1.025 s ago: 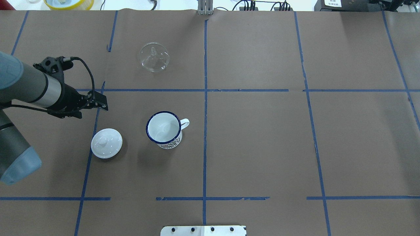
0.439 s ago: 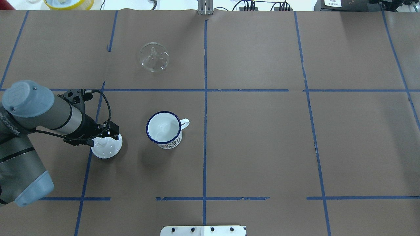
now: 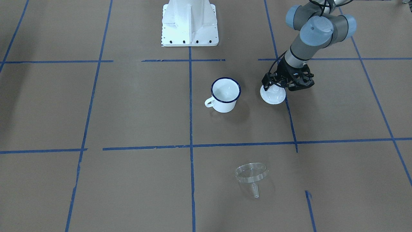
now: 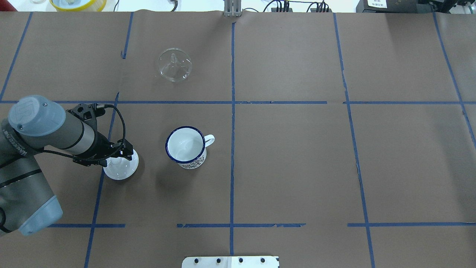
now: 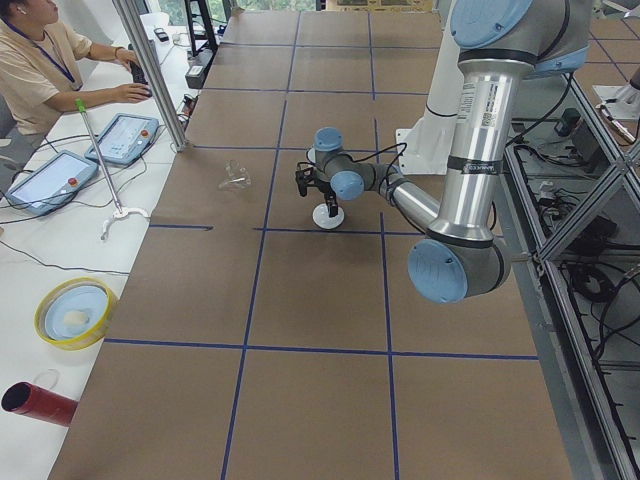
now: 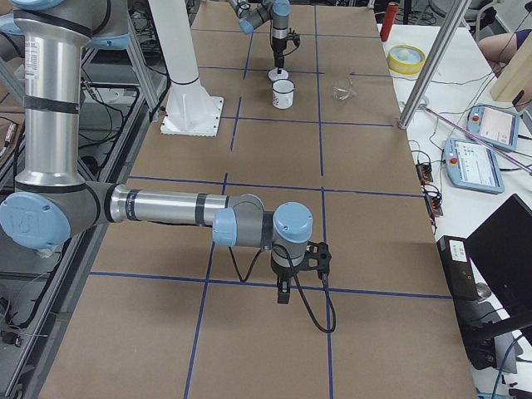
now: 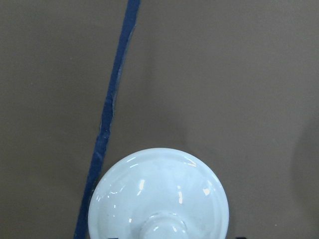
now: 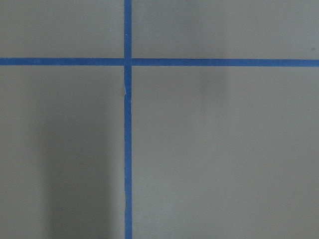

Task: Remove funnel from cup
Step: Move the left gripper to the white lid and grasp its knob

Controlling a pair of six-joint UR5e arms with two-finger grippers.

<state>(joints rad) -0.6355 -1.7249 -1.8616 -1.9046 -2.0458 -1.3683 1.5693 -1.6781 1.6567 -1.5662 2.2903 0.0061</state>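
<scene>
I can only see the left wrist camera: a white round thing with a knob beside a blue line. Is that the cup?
Observer: No, that's a lid. The cup stands apart from it, upright and empty.
Visitor: So where's the funnel?
Observer: The funnel lies on the brown paper beyond the cup, well clear of it.
Visitor: Is the other arm busy?
Observer: The right hand hangs by a blue tape cross, far from all three.
</scene>
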